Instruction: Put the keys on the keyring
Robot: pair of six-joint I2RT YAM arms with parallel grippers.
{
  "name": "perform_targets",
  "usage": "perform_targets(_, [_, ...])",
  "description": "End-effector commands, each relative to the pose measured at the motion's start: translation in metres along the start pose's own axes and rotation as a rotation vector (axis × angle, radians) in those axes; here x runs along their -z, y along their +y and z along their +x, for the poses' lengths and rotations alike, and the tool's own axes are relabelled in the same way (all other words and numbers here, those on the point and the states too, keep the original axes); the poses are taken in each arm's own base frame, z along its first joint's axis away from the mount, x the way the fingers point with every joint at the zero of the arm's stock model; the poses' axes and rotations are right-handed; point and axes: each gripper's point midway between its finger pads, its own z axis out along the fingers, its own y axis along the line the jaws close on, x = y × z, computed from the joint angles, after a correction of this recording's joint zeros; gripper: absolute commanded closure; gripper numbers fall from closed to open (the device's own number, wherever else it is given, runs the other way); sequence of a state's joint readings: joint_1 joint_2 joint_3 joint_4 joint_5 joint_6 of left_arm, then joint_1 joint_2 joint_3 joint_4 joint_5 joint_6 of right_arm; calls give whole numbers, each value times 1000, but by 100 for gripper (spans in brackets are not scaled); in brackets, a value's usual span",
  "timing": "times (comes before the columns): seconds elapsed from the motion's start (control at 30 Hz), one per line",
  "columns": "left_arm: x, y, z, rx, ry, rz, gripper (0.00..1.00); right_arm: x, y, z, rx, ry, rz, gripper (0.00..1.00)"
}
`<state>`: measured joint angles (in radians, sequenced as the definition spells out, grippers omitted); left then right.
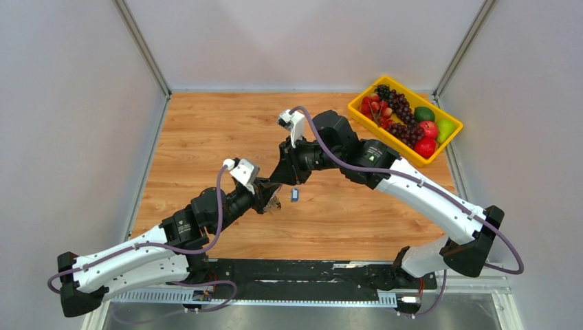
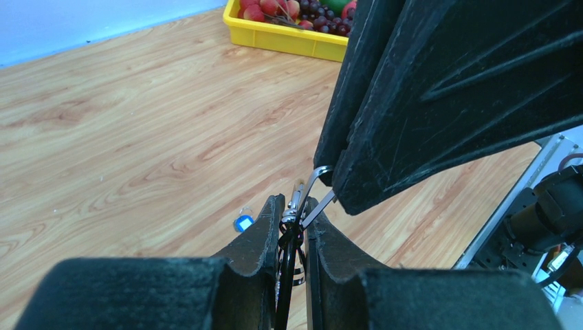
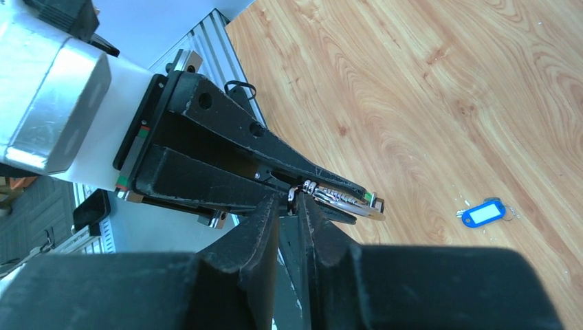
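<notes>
Grey walls stand round a wooden worktop [image 1: 206, 124], and we start near its middle, a little toward the near edge. Up in the air there, the keyring [image 2: 311, 180] shows as a thin silver wire poking out from the right gripper [image 3: 292, 203]. That gripper's fingers are still slightly open around the wire. Touching the wire is a little bunch of keys [image 3: 338, 198], and the left gripper [image 2: 294, 210] is pinched tight on them. The two grippers meet tip to tip. We cannot tell if any key is on the wire yet, because the bits are too small.

Just beside the grippers, toward the right edge, a key with a blue tag [image 3: 483, 214] lies flat on the worktop. Nothing holds it.

Well apart, in the far right corner, sits a yellow basket [image 2: 289, 40] full of fruit [image 1: 405, 120].

We think the step in hand is sliding a key onto the keyring. The next move needs a very small, slow push, with the key's hole lined up on the open end of the wire. One gripper should hold firm while the other turns a little. After that, we think the key with a blue tag needs picking up.
</notes>
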<state>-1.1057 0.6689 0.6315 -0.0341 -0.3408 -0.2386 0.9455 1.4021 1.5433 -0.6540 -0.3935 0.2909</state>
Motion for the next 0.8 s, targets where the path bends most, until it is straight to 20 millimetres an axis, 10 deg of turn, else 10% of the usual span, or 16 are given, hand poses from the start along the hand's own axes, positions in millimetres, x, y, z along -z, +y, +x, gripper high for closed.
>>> perform_targets(0.0, [4,-5,-33,48,-88,13,100,2,5,-14,38,-31,8,81])
perform_targets(0.77, [4,-6,-28,51,-81,19,100,5,6,-21,76,-53,58,87])
